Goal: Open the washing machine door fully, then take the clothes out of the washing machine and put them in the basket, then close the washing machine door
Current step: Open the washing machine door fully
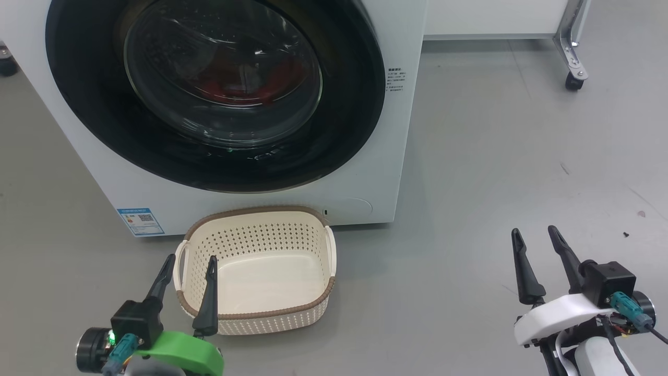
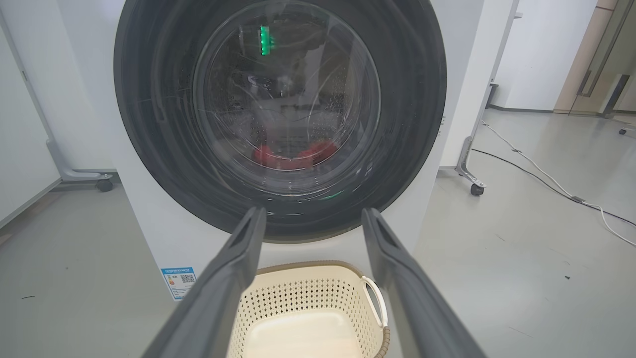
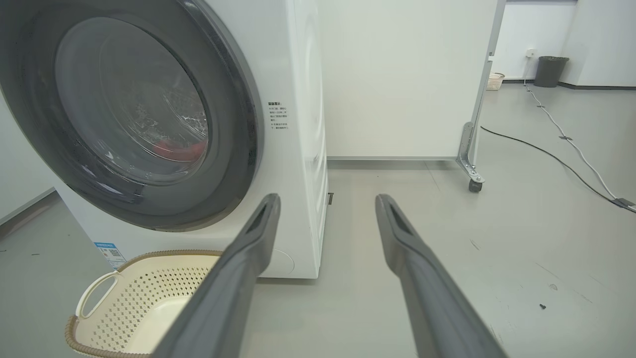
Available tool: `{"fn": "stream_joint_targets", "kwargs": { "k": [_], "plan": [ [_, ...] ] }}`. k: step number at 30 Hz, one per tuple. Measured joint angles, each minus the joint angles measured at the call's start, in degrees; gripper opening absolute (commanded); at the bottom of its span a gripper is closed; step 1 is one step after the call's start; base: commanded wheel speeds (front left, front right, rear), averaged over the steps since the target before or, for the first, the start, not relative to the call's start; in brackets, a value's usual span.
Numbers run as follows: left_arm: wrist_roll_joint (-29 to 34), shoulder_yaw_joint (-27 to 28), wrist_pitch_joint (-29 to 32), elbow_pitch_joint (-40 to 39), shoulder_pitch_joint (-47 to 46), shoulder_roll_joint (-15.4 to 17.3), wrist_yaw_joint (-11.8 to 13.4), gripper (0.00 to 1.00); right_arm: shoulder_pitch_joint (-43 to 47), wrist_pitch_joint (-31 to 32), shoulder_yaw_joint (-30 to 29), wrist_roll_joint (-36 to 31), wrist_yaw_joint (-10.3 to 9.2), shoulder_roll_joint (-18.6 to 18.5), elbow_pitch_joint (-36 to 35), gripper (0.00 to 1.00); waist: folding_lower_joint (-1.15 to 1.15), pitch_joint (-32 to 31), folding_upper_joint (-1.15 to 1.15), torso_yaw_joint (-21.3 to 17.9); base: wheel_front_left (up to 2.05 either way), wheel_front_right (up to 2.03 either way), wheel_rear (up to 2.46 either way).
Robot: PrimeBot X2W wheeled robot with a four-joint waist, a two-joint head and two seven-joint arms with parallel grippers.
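The white washing machine (image 1: 376,177) stands ahead with its black-rimmed washing machine door (image 1: 344,120) lying flush against the front. Red clothes (image 1: 235,78) show dimly through the glass, also as clothes (image 2: 293,154) in the left wrist view. The cream basket (image 1: 261,318) sits empty on the floor before the machine. My left gripper (image 1: 190,261) is open, low at the basket's near left rim. My right gripper (image 1: 535,232) is open over bare floor, well right of the machine. The door (image 3: 238,99) and basket (image 3: 94,343) lie left of the right fingers (image 3: 248,258).
A white panel on castors (image 1: 574,78) stands behind the machine to the right. Cables (image 2: 561,186) run across the grey floor further right. Small dark specks (image 1: 625,234) lie near my right gripper. Another wheeled panel foot (image 2: 102,185) sits left of the machine.
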Motion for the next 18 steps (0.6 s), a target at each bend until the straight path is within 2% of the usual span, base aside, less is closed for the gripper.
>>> {"fn": "stream_joint_targets", "kwargs": {
  "k": [1, 12, 18],
  "plan": [
    [0.04, 0.02, 0.0, 0.01, -0.01, -0.02, 0.0, 1.0, 0.01, -0.08, 0.0, 0.0, 0.15, 0.05, 0.31, 0.0, 0.0, 0.01, 0.0, 0.01, 0.0, 0.0, 0.0],
    [1.24, 0.21, 0.0, 0.0, -0.08, -0.11, 0.0, 1.0, 0.01, -0.08, -1.77, 2.12, 1.18, 1.56, 1.38, 0.0, 0.0, 0.31, 0.0, 0.17, 0.0, 0.0, 0.0],
    [1.14, 0.48, 0.0, -0.91, -0.31, -0.3, -0.02, 1.0, -0.02, -0.08, -4.21, 11.27, 2.7, 3.82, 3.25, 0.0, 0.0, 1.12, 0.0, 0.22, 0.0, 0.0, 0.0]
  ]
}}
